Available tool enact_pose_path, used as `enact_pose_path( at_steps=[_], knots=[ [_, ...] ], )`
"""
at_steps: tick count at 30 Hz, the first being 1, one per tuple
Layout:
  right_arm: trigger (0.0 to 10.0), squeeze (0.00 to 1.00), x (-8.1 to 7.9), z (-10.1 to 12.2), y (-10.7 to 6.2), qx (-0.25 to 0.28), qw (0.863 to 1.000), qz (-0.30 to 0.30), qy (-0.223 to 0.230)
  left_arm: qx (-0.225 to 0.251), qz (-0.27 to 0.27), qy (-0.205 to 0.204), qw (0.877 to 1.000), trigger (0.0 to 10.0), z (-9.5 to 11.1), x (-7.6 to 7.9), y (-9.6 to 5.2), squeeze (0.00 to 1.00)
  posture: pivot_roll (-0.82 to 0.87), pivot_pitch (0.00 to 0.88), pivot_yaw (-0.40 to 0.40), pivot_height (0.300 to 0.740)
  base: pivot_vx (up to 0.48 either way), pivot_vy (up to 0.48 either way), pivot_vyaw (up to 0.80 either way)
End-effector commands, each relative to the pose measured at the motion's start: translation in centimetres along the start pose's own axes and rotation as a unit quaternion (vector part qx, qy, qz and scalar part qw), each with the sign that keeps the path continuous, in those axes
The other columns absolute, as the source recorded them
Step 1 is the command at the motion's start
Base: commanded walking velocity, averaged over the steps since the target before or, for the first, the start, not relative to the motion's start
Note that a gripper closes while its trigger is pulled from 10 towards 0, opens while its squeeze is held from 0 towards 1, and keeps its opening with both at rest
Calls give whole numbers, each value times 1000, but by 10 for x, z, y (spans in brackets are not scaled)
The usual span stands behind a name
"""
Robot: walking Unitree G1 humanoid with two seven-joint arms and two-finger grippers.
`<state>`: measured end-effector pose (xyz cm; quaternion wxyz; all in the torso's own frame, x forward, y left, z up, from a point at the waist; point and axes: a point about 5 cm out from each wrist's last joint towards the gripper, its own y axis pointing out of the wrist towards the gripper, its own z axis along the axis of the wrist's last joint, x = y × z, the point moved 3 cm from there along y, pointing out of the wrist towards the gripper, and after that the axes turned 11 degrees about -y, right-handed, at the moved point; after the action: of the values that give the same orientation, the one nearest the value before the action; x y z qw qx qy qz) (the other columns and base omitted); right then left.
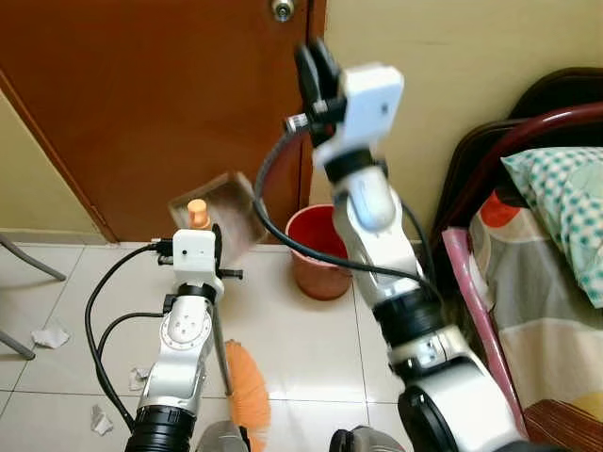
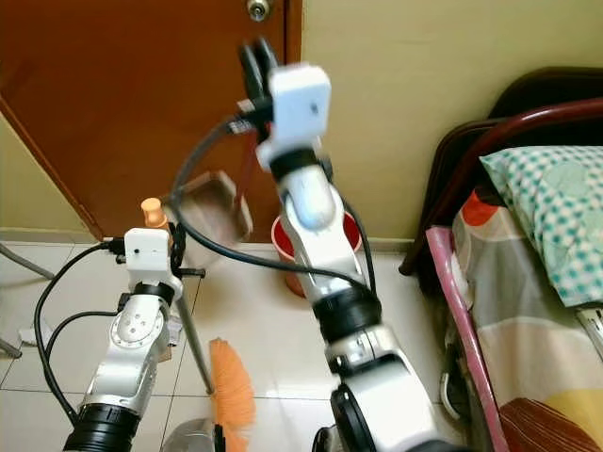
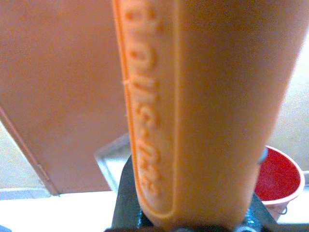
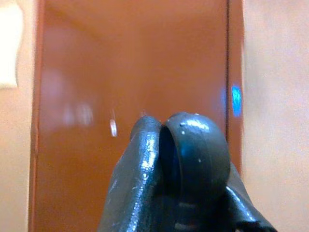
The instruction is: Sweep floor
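A: What is on the far left?

B: Little bits of paper point(image 1: 49, 336) lie on the white floor point(image 1: 301, 330). More bits lie near the left arm.

A: What does the left gripper point(image 1: 200, 224) do?

B: It is closed around the orange handle point(image 3: 203, 111) of the broom point(image 1: 247, 395). The handle's top pokes up above the wrist. The thin pole runs down to the orange brush, which is low, beside the left arm.

A: And just behind that?

B: A dustpan point(image 1: 226, 212) hangs tipped in the air in front of the brown door point(image 1: 160, 94). It is blurry.

A: What comes next?

B: A red bucket point(image 1: 318, 252) stands on the floor by the wall, beside the door.

A: Where is the right gripper point(image 1: 314, 64)?

B: High up, in front of the door's edge. Its fingers are pressed around the dustpan's handle.

A: And on the far right?

B: A bed point(image 1: 537, 282) with a checked pillow point(image 1: 565, 202) and a striped sheet.
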<state>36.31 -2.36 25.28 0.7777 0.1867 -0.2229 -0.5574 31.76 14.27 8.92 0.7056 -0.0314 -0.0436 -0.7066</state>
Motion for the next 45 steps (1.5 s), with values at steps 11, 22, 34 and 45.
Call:
enact_pose_path(
  at_steps=[11,22,34,45],
  knots=[
    [10000,0,28,-80,-66,-175,982,-66,22,-29,-16,-2,999,10000,-14,8,-11,0,21,9,-11,740,0,0,0],
    [10000,0,96,-107,-132,-270,947,-165,-55,-18,20,29,999,10000,-9,-7,-12,0,24,17,-10,740,0,0,0],
    [10000,0,116,-113,-158,-307,928,-198,-77,17,3,48,999,10000,5,0,-10,0,21,26,-4,740,0,0,-85],
    [10000,0,112,-115,-155,-310,928,-195,-74,20,-4,60,998,10000,8,0,-12,0,33,35,-4,740,0,157,-715]
  ],
)
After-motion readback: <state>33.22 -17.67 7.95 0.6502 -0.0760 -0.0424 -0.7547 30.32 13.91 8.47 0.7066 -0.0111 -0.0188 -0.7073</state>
